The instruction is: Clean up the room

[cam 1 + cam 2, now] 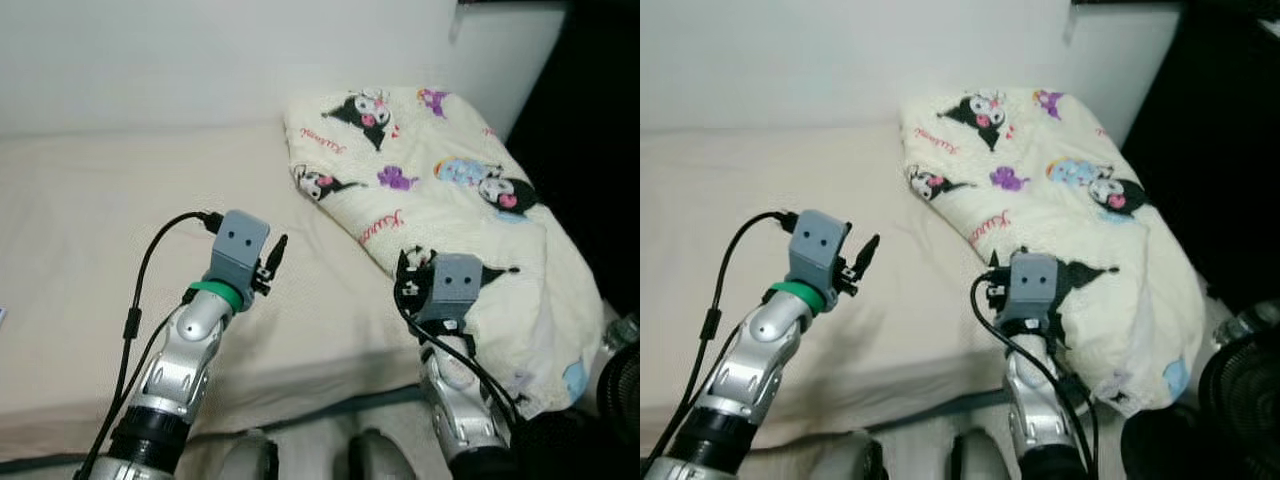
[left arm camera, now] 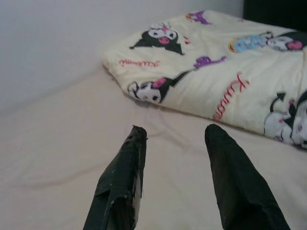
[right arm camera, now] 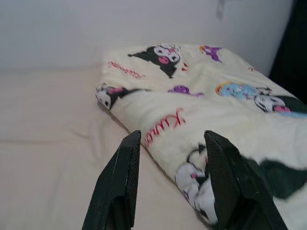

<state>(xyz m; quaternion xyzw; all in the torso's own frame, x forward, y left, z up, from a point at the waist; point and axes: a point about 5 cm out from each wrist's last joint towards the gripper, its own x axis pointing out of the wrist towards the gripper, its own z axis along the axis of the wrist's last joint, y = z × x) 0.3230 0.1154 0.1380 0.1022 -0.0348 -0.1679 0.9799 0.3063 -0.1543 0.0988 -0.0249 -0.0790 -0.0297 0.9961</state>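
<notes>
A cream blanket (image 1: 430, 170) printed with black cartoon characters lies bunched on the right half of a bed (image 1: 100, 220) with a beige sheet. My left gripper (image 2: 175, 132) hovers open over the bare sheet, just left of the blanket's near corner, with nothing between its fingers. It points toward the blanket (image 2: 216, 72). My right gripper (image 3: 172, 134) is open at the blanket's front edge (image 3: 192, 110); one finger (image 3: 218, 167) lies over the fabric and the other (image 3: 122, 172) over the sheet. In the head views the right gripper (image 1: 408, 268) sits against the blanket's lower left fold.
A white wall (image 1: 200, 60) runs behind the bed. A dark gap (image 1: 590, 120) opens to the right of the blanket, with a black round object (image 1: 620, 385) low at the right. The bed's front edge (image 1: 300, 400) is close to my body.
</notes>
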